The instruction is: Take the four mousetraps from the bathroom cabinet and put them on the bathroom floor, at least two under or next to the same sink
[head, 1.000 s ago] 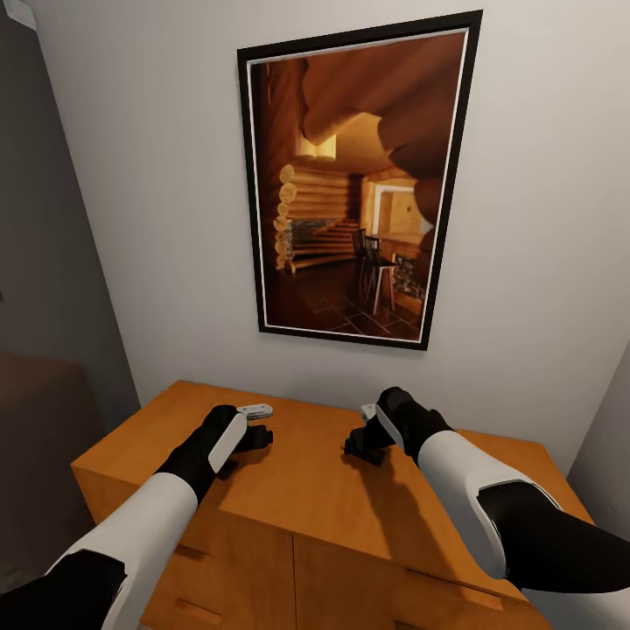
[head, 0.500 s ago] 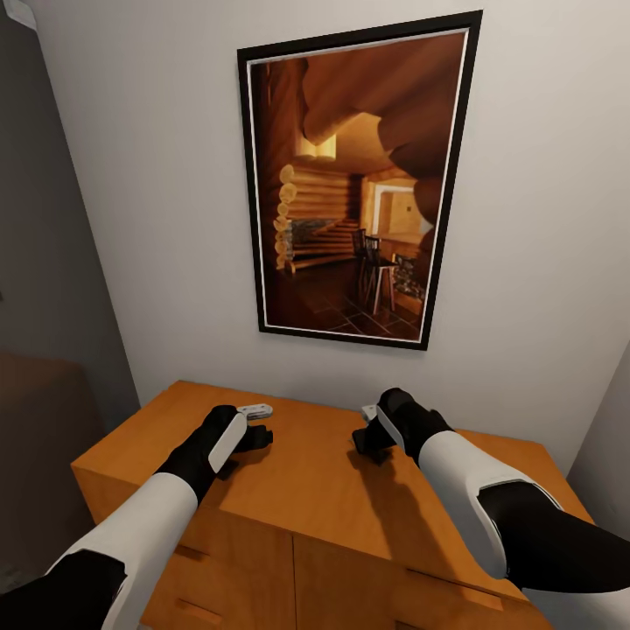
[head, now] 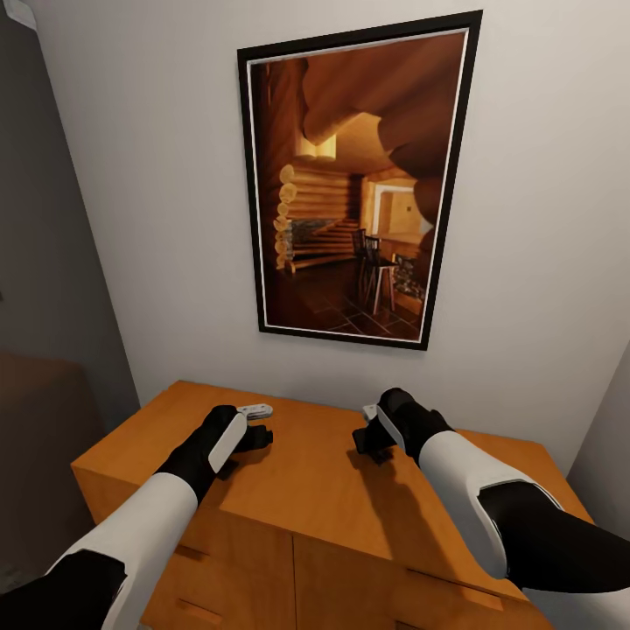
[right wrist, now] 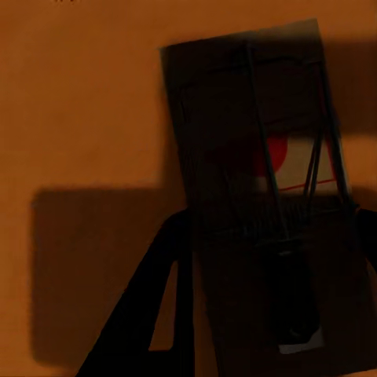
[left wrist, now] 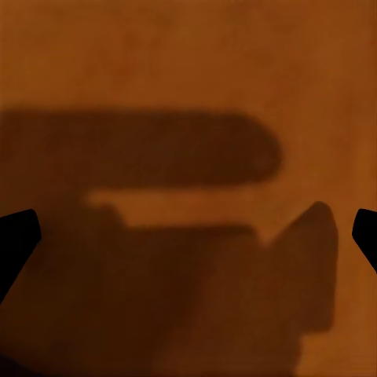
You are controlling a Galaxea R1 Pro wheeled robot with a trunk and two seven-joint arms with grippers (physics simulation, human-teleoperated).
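Orange-brown cabinet (head: 306,472) top | mousetrap (right wrist: 267,196) held flat in right pincer (head: 367,440), clamped on it | left pincer (head: 254,437) apart, empty, near back edge | risk: thin board slipping out when carried.

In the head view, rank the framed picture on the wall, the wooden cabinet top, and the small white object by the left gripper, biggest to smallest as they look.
1. Framed picture, though the cabinet top looks close in spread and is partly covered by the arms, so these two are unsure.
2. Cabinet top.
3. Small white object, clearly smallest.
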